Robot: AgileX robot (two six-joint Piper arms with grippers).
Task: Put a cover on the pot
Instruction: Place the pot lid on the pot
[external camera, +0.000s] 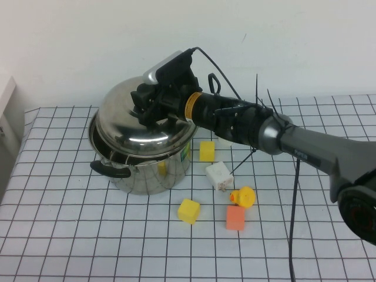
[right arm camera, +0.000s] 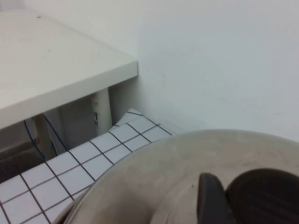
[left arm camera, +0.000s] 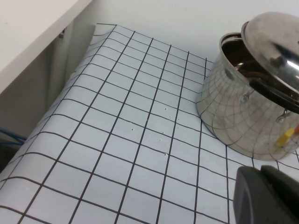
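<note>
While its domed steel lid (external camera: 141, 114) sits tilted and off-center over the rim, the pot (external camera: 147, 170), shiny steel with 2 black handles, stands far left on the gridded cloth (external camera: 88, 235). On the lid, the right gripper (external camera: 150, 106) clamps the knob. Left gripper (left arm camera: 266, 196): near-left, fingers' state unclear.

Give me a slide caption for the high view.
Right gripper sets tilted lid on pot; left gripper parked.

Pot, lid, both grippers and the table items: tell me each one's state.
pot: upright, partly uncovered.
lid: tilted on the rim, off-centre.
right gripper: shut on the lid's knob.
left gripper: raised over the table beside the pot.
rubber duck: on its side.
blocks: scattered loose.
</note>
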